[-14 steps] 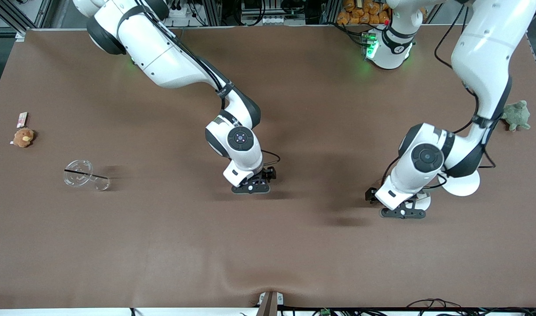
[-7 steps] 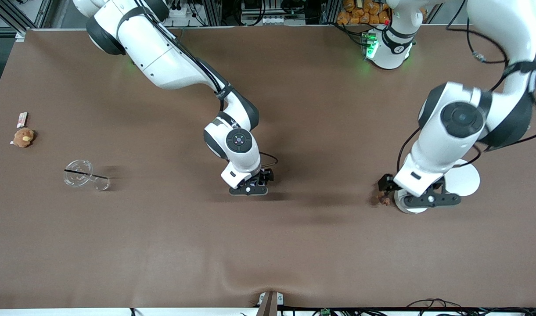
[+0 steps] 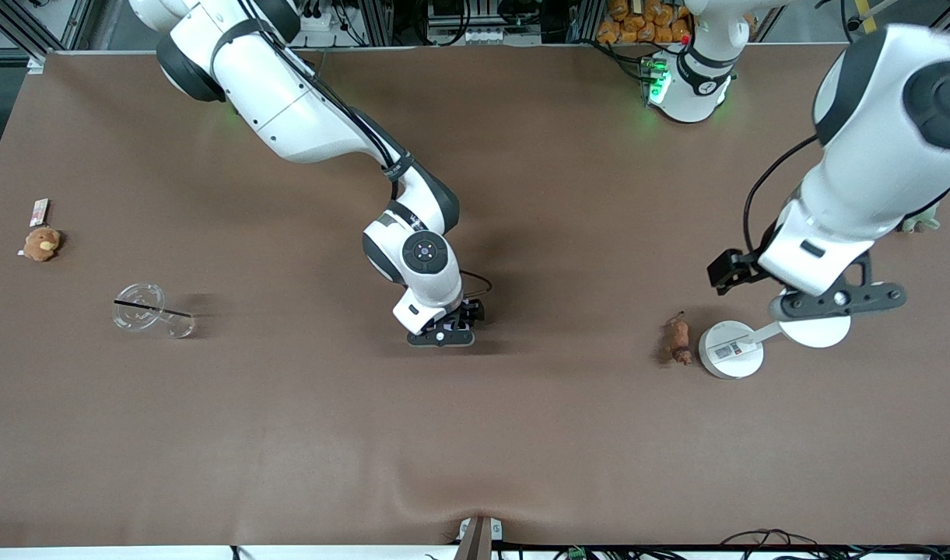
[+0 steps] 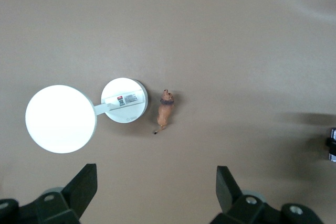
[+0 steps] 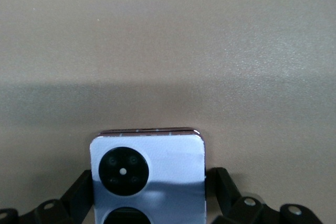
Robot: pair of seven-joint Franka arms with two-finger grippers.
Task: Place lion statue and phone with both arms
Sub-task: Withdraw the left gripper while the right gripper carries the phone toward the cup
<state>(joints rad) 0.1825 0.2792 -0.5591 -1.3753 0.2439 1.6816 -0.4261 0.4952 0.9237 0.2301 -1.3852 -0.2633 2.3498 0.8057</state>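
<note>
Lion statue (image 3: 680, 339) is seen lying released on the table, just beside the white lamp's round base (image 3: 730, 351). Above that lamp, the left gripper (image 3: 839, 299) is held open and empty. Toward the right arm's end from the lamp, the phone (image 5: 148, 179) sits between the right gripper's (image 3: 442, 336) open fingers, about to be gripped.

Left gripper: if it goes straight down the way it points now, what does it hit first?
Probably bare table. The open left gripper hangs high and empty; the lion statue and the white lamp lie just outside its line, though depth is unclear.
</note>
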